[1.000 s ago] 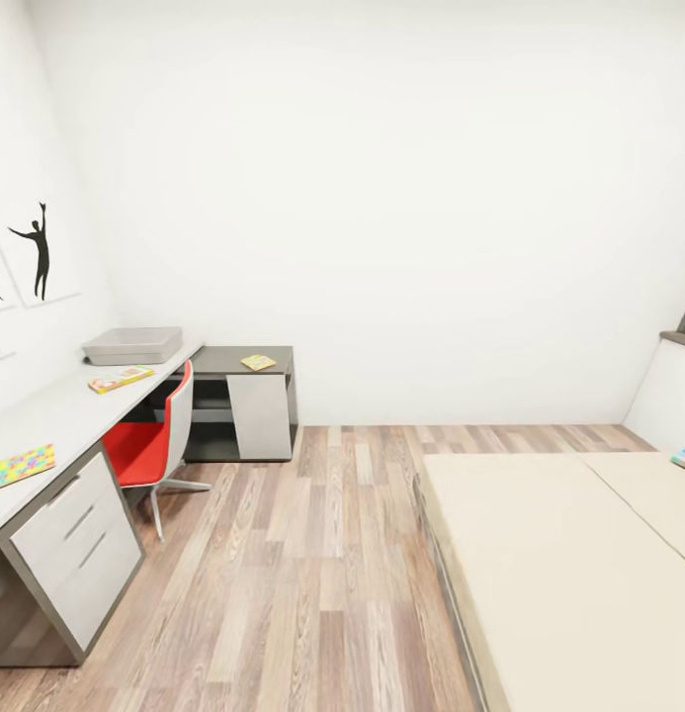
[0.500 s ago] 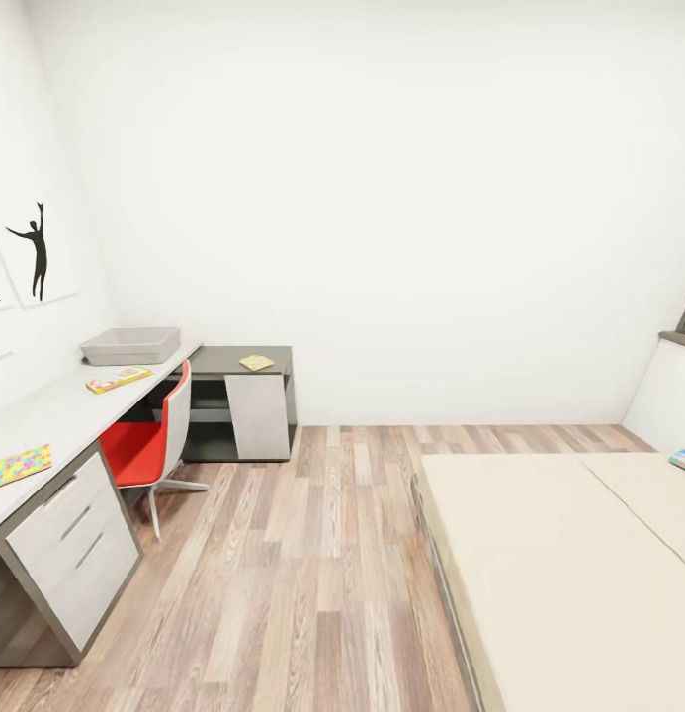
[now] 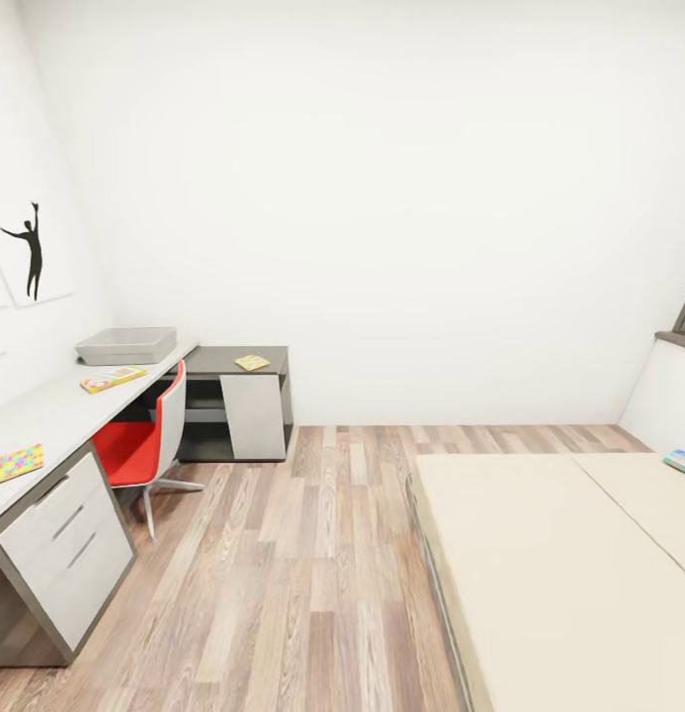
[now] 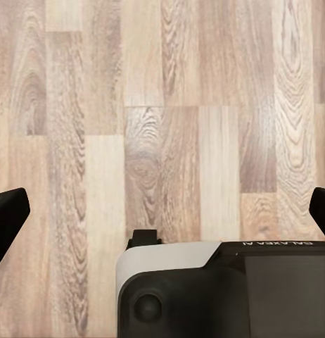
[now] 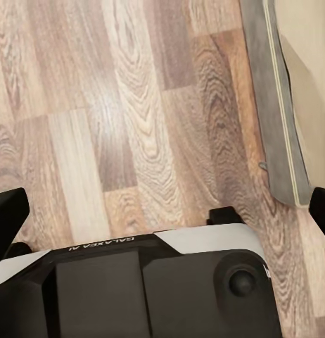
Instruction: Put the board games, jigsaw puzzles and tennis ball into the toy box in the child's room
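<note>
My left end effector (image 4: pixel 162 211) and right end effector (image 5: pixel 162 211) hang spread and empty over the floor. Toy box (image 3: pixel 127 345), game (image 3: pixel 112 379) and puzzle (image 3: pixel 13 464) sit on the desk (image 3: pixel 55 410). The puzzle looks thin and stiff: I'd pinch an overhanging edge.

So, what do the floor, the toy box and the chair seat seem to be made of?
The floor looks like wood planks, with a slight sheen: grain and staggered joints show, brown and pale boards mixed. The toy box looks like pale grey plastic, smooth and plain with sloping walls; too far to be sure. The red chair seat looks like a smooth moulded shell, perhaps plastic, with a grey back.
</note>
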Motion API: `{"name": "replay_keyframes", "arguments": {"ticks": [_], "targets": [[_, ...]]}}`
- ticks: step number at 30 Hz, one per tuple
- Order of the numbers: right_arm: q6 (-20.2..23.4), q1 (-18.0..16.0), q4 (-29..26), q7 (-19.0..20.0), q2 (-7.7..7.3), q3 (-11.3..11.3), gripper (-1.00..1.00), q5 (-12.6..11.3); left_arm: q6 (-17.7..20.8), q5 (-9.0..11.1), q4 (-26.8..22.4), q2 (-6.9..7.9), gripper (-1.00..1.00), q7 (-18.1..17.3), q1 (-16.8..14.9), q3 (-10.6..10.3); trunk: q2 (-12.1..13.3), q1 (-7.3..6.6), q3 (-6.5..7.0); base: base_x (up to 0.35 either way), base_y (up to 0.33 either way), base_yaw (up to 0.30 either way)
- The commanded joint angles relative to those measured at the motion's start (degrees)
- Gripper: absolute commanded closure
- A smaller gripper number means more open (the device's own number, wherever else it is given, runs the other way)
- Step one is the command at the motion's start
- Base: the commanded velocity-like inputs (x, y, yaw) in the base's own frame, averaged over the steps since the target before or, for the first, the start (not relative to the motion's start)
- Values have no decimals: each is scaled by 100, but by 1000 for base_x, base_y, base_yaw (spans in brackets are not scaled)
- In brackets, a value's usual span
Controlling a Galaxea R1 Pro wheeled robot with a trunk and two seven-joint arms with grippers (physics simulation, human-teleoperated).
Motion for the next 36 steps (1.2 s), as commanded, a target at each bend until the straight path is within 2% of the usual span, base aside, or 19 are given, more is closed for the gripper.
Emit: {"name": "replay_keyframes", "arguments": {"ticks": [1, 36], "targets": [[24, 0, -13, -10, 4, -17, -100, -38, -19, 0, 4, 0, -100, 18, -3, -11, -9, 3, -8, 0, -80, 0], [24, 0, -13, -10, 4, -17, -100, -38, -18, 0, 4, 0, -100, 18, -3, -11, -9, 3, -8, 0, -111, 0]]}}
